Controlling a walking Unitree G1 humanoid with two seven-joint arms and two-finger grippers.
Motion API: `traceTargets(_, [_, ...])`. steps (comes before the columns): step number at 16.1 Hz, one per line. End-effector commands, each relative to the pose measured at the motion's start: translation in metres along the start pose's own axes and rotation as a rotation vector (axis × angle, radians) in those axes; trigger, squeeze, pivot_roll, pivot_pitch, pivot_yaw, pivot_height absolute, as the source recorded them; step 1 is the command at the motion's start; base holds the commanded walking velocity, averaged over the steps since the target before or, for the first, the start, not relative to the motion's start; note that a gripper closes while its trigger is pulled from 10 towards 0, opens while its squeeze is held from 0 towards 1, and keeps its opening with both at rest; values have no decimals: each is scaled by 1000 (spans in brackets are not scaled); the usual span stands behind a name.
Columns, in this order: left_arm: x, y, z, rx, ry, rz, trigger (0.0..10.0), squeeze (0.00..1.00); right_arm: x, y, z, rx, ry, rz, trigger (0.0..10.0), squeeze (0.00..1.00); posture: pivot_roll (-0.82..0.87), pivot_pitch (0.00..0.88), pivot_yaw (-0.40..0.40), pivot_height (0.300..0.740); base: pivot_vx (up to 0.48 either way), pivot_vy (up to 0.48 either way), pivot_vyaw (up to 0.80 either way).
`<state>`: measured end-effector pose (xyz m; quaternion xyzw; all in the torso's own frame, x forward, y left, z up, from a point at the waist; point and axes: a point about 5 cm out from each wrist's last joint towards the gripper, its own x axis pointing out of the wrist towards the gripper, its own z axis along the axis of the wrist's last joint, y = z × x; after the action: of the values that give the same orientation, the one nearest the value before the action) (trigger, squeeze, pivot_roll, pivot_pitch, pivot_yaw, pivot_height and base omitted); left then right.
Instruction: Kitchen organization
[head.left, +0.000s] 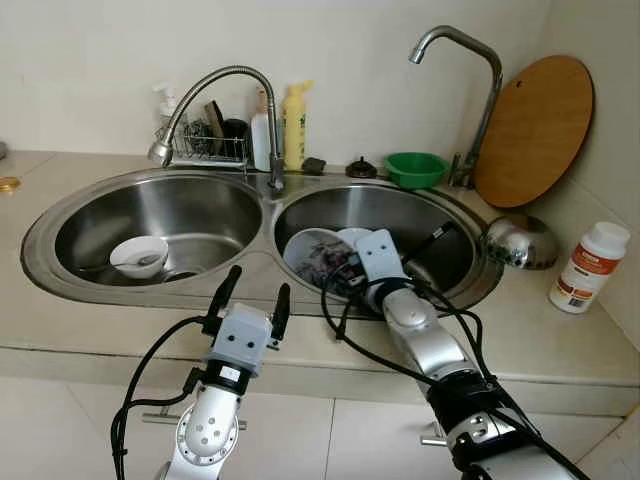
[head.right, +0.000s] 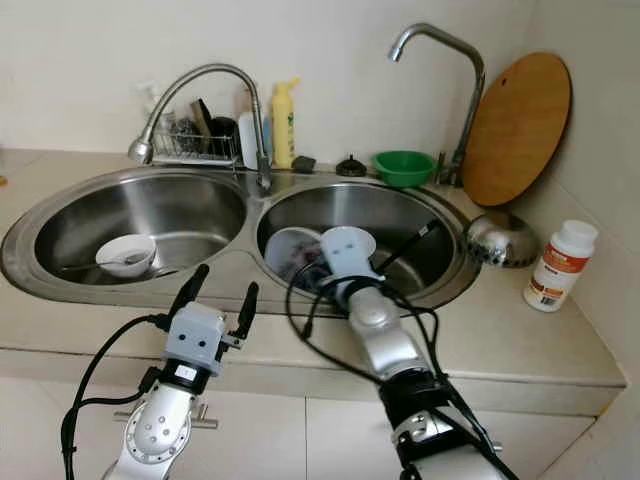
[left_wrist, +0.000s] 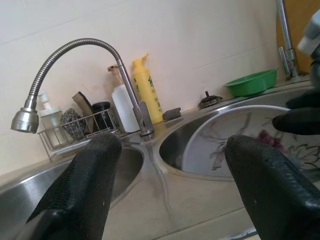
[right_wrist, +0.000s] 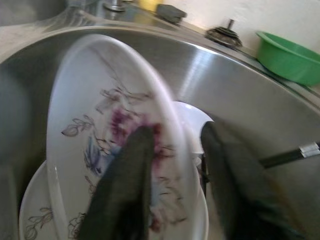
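Along the counter's back half you have the double sink (head.left: 255, 215), and most of the work looks still ahead. Your cutting board (head.left: 534, 130) leans at the right back corner, a steel bowl (head.left: 520, 242) lies just beside the right basin's rim. Inside that right basin, the flowered plate (right_wrist: 107, 135) stands tilted on edge over more dishes, and your right gripper (right_wrist: 175, 185) pinches its rim, one finger on each face. Nothing there looks put away yet. Over the counter's front edge, your left gripper (head.left: 250, 298) hovers with fingers spread, holding nothing. Smaller still, a white bowl (head.left: 139, 256) with a spoon sits in the left basin, untouched.
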<state>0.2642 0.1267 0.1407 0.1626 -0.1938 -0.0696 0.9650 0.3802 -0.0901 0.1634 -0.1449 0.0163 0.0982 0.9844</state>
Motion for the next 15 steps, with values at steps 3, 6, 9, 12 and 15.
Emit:
traceTargets(3, [-1, -2, -3, 0, 18, -13, 10000, 0, 0, -16, 2, 97, 4, -102, 10000, 1000, 125, 0, -42, 740, 0, 0, 0])
traceTargets(6, [-1, -2, -3, -1, 19, -17, 10000, 0, -2, -29, 4, 180, -26, -189, 10000, 1000, 124, 0, -42, 740, 0, 0, 0])
traceTargets(9, [-1, -3, -1, -15, 9, -15, 10000, 0, -7, -42, 22, 262, -155, -255, 10000, 1000, 123, 0, -45, 740, 0, 0, 0])
traceTargets(12, [-1, -3, 0, -37, 10, -9, 10000, 0, -17, -31, 35, 253, -272, -207, 10000, 0, 123, 0, -46, 740, 0, 0, 0])
traceTargets(15, [-1, -3, 0, -40, 9, -10, 10000, 0, -18, -31, 35, 257, -278, -205, 10000, 0, 123, 0, -46, 740, 0, 0, 0])
